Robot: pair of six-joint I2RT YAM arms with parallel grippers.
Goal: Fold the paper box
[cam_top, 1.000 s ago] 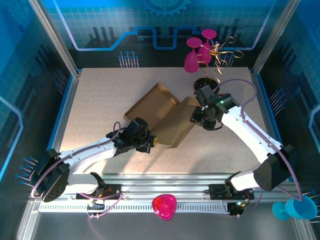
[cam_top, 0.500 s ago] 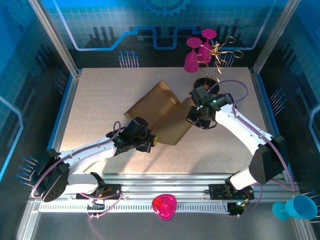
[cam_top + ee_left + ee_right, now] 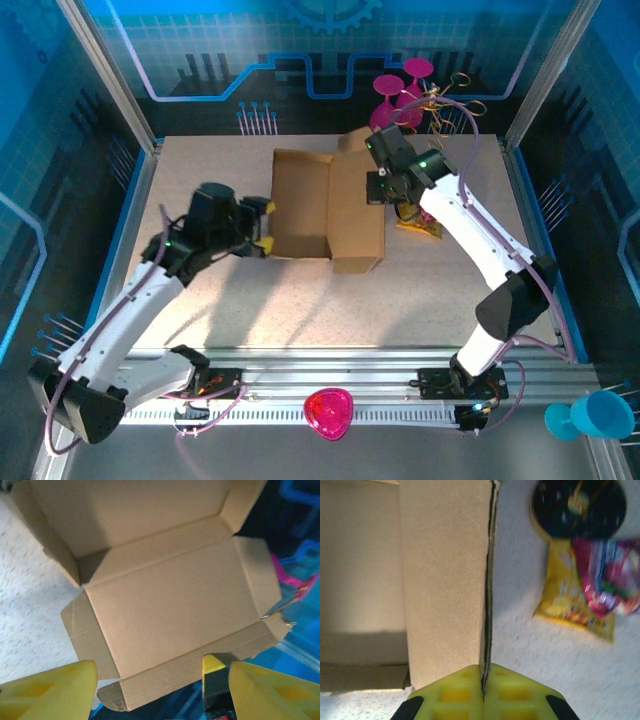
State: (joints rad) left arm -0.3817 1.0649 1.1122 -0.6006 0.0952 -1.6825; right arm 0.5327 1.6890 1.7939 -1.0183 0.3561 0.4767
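Top external view showed the paper box [image 3: 300, 205] lying open on the far middle of the table [image 3: 200, 310], with low walls raised around a bare floor and a broad panel beside it on the right. The left wrist view looked down into that same open interior [image 3: 170, 605], creases and corner flaps plain.

The right gripper [image 3: 383, 186] was clenched on the thin outer edge of the broad panel; in its own wrist view the yellow jaws [image 3: 482, 675] met tight on the cardboard edge [image 3: 445, 580]. The left gripper [image 3: 262, 226] hung released just beside the box's left wall, jaws spread wide [image 3: 160, 690]; whether it touched the cardboard could not be told.

A yellow snack packet [image 3: 572, 607] lay on the table just right of the box, near a black round base [image 3: 577, 502]. Pink glasses [image 3: 385, 115] stood at the far edge.
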